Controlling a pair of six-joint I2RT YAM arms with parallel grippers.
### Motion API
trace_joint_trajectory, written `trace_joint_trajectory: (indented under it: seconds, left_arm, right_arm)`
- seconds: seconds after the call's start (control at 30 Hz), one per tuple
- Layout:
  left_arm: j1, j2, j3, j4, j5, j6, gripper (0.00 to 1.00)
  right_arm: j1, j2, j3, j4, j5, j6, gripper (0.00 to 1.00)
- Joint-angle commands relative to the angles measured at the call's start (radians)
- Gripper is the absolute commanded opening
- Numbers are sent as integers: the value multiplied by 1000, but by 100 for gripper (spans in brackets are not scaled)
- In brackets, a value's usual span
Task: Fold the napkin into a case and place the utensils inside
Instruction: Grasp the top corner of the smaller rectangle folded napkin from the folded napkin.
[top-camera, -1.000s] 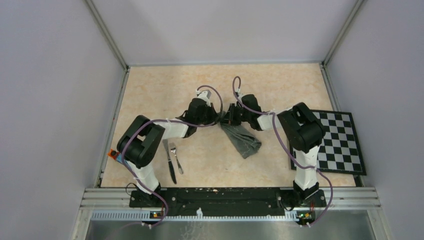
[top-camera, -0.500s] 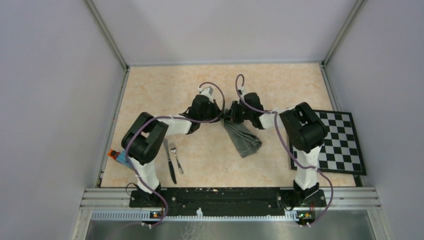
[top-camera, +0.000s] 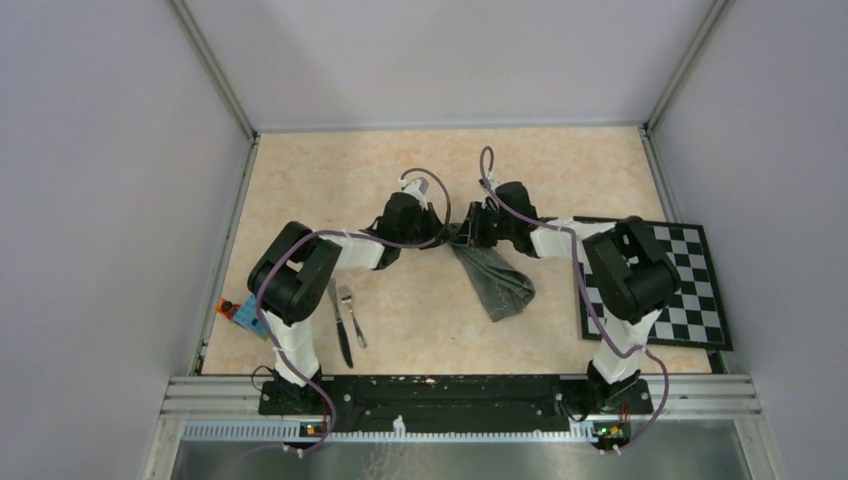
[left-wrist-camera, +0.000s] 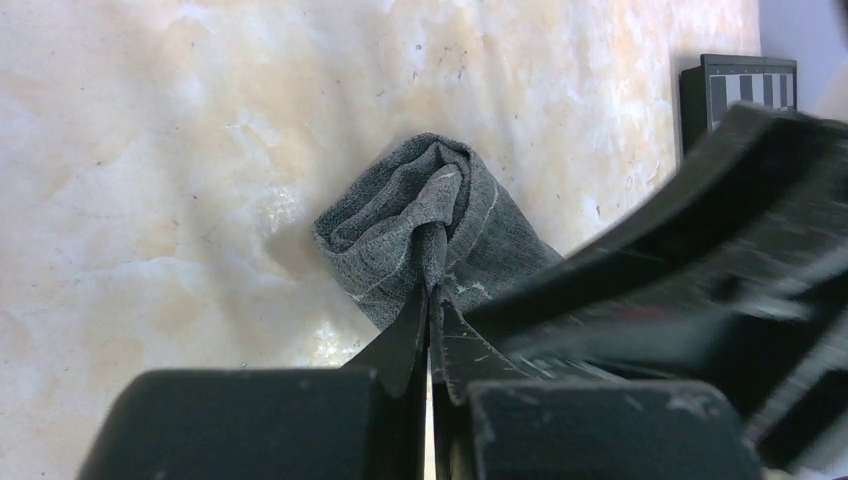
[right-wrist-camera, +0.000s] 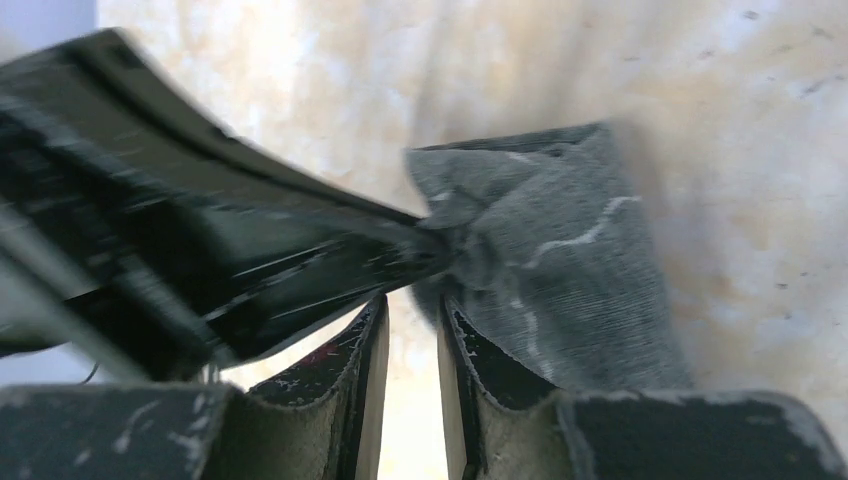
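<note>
From above, the napkin (top-camera: 497, 285) lies bunched in the middle of the worktop (top-camera: 560, 170). Its far corner is raised where the left tool (top-camera: 447, 236) and right tool (top-camera: 467, 234) meet, probably to spread it for folding. The knife (top-camera: 341, 322) and fork (top-camera: 351, 315) lie side by side to the left. The checkered board (top-camera: 690, 290) hems in the right, and open room lies at the far side.

In the left wrist view, the left tool (left-wrist-camera: 430, 300) is closed, pinching a fold of the napkin (left-wrist-camera: 420, 215).

In the right wrist view, the right tool (right-wrist-camera: 412, 312) has its jaws parted and holds nothing. The napkin (right-wrist-camera: 570, 270) lies just beside it.
</note>
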Motion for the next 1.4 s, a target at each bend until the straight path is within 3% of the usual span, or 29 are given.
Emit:
trace_joint_trajectory:
  seconds: [0.0,0.23,0.43,0.73,0.93,1.1,1.23,1.37]
  left_arm:
    - [-3,9,-8,32,15,13,0]
    - [-5,-9,-3,28,31,16,0]
    - [-6,-26,7,14,39,27,0]
    - [-33,-16,58,1,49,27,3]
    - [-32,20,78,8,38,7,20]
    - [-3,-25,54,8,91,15,43]
    - [-1,-153,-22,-17,43,50,54]
    - [5,-259,-80,-65,-33,70,58]
  right_arm:
    - [-7,-126,-6,-34,-65,-50,25]
    - [-76,-130,-37,-34,-66,-64,25]
    - [-78,-38,-26,43,-119,-21,0]
    - [-22,144,10,244,-157,132,0]
    - [-57,106,-41,239,-120,149,0]
    - [-86,60,-67,203,-144,120,0]
    - [-89,52,-65,209,-158,120,0]
    - [-87,41,-66,219,-168,131,0]
